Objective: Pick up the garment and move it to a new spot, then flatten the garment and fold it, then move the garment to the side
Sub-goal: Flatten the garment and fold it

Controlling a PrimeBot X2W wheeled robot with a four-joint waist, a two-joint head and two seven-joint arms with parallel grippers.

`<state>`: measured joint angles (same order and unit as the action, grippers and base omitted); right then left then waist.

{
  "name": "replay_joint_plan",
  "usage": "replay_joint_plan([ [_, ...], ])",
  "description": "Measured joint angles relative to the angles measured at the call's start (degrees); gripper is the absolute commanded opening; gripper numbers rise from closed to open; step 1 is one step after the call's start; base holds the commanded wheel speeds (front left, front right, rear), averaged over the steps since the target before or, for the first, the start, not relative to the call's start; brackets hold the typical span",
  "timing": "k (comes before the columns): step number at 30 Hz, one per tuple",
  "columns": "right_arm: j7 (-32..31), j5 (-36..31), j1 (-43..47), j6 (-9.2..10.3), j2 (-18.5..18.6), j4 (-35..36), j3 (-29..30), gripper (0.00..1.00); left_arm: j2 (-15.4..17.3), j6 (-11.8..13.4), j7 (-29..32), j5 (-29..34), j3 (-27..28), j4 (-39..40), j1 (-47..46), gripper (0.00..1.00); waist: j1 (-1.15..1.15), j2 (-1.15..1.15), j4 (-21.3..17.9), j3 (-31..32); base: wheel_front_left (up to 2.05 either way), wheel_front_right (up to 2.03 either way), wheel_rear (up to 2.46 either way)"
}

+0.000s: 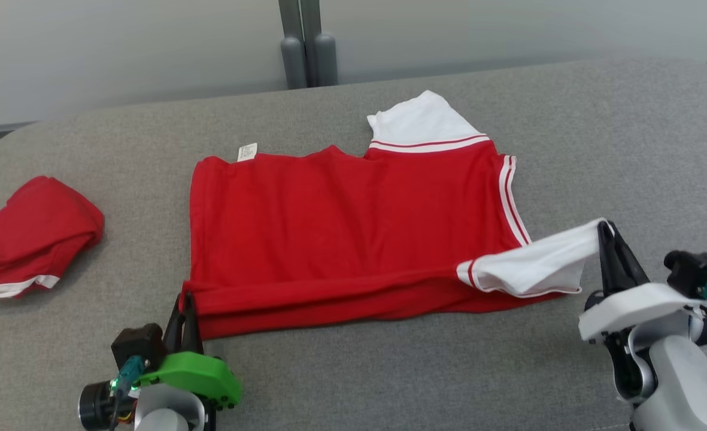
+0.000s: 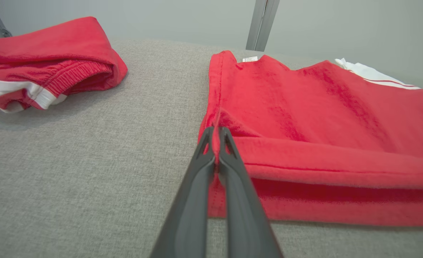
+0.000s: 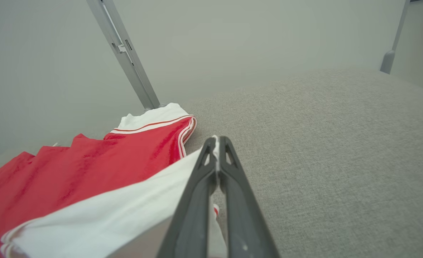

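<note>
We find the shirt point(image 1: 341, 221) spread about the middle of the grey desk point(image 1: 389, 377). Its red body lies flat and largely free of creases, and its label point(image 1: 246, 151) shows at the far edge. The near long edge is turned over on itself in a narrow band, which we read as the start of a fold. The far sleeve point(image 1: 419, 120) lies flat beyond the body. The near sleeve point(image 1: 533, 266) is lifted off the surface and drawn out to the right.

The left pincer point(image 1: 184, 297) is clenched on the shirt's near left corner, with red cloth pinched between its tips (the left wrist view confirms this plainly). The right pincer point(image 1: 603, 227) is clenched on the end of the near sleeve, white cloth between its tips.

A second red garment point(image 1: 30, 233) sits bunched at the desk's left, well apart from the shirt. We cannot tell whether it belongs to this task.

Assessment: judging by how the shirt lies, the relocation and flattening appear done. Folding is barely begun. The left pincer holds the near edge, the right one the end of the near sleeve. In our judgement, what is left is to complete the fold, sleeves included, and then shift the folded shirt to the side.
</note>
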<state>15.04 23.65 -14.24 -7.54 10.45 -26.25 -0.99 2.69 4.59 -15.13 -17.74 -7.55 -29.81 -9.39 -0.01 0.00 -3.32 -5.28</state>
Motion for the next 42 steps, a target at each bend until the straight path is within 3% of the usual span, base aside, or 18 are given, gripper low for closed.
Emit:
replay_joint_plan([
  [12, 0.01, -3.88, -13.88, 0.00, -0.08, -9.31, -0.86, 0.00, 0.00, 2.22, 0.00, -1.43, -2.69, -5.50, -10.68, 0.00, 0.00, 0.00, 1.56, -8.29, 0.00, 0.00, 0.00],
  [13, 0.01, -4.05, -14.46, 0.00, -0.27, -10.11, -0.46, 0.44, 0.00, 2.21, 0.00, -1.62, -2.80, -5.41, -11.01, 0.42, 0.00, 0.00, 1.72, -8.84, 0.00, 0.00, 0.00],
  [14, 0.01, -4.16, -14.80, 0.00, -0.55, -10.15, 0.18, 0.88, 0.00, 2.22, 0.00, -1.72, -2.91, -5.00, -11.18, 1.00, 0.00, 0.00, 1.89, -9.32, 0.00, 0.00, 0.00],
  [15, 0.00, -4.44, -15.04, 0.00, -0.67, -9.89, 0.48, 1.00, -0.02, 2.22, 0.00, -1.75, -2.99, -4.44, -11.20, 1.00, 0.00, 0.00, 2.05, -9.67, 0.00, 0.00, 0.00],
  [22, 0.01, -5.98, -13.46, 0.00, -1.56, -2.25, 4.09, 1.00, 0.05, 2.20, 0.00, -1.96, -2.75, 0.99, -9.55, 1.00, 0.00, 0.00, 3.09, -10.41, 0.00, 0.00, 0.00],
  [31, 0.01, -4.44, -2.16, 0.01, -2.83, 4.33, 5.89, 1.00, 0.02, 1.71, 0.00, -3.21, -4.46, 3.26, -3.60, 1.00, 0.00, 0.00, 2.77, -9.09, 0.00, 0.00, 0.00],
  [36, 0.01, -4.45, 2.07, 0.01, -2.67, 4.71, 3.71, 1.00, 0.01, 3.08, 0.00, -2.75, -4.12, 1.02, -3.28, 1.00, 0.00, 0.00, 1.91, -9.15, 0.00, 0.00, 0.00],
  [42, 0.01, -4.97, 2.72, 0.01, -1.90, 0.10, 1.51, 1.00, 0.02, 3.77, -0.07, -2.63, -3.71, -1.89, -3.37, 1.00, 0.00, 0.00, 1.14, -10.14, 0.00, 0.00, 0.00],
])
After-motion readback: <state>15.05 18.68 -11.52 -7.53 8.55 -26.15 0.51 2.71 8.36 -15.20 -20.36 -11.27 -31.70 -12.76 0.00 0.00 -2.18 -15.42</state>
